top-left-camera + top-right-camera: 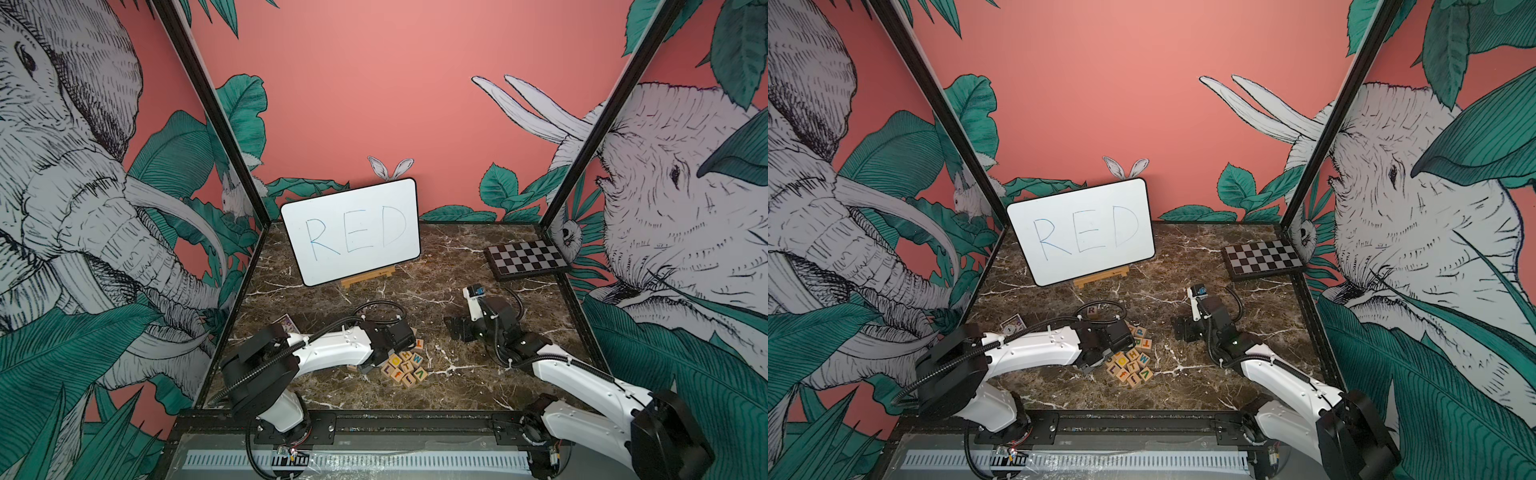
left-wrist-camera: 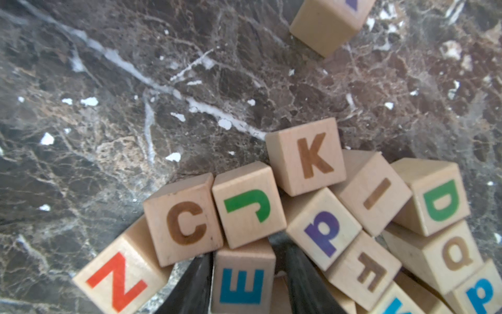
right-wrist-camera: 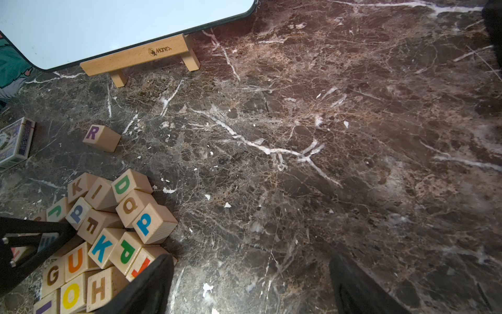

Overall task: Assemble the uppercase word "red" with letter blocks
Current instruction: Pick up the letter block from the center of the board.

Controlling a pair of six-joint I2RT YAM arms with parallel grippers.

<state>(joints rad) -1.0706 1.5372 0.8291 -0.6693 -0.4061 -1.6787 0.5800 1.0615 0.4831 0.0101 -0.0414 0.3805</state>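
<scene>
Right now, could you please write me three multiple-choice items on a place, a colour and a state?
1. Where is the R block? A on the checkerboard; B alone, between pile and whiteboard; C atop the pile.
2. Letter colour on the E block between the left end effector's fingers? A red; B blue; C green.
3. The right end effector is: A open, empty; B shut on a block; C out of view.
B: it stands apart. B: the E is blue. A: bare table between its fingers.
</scene>
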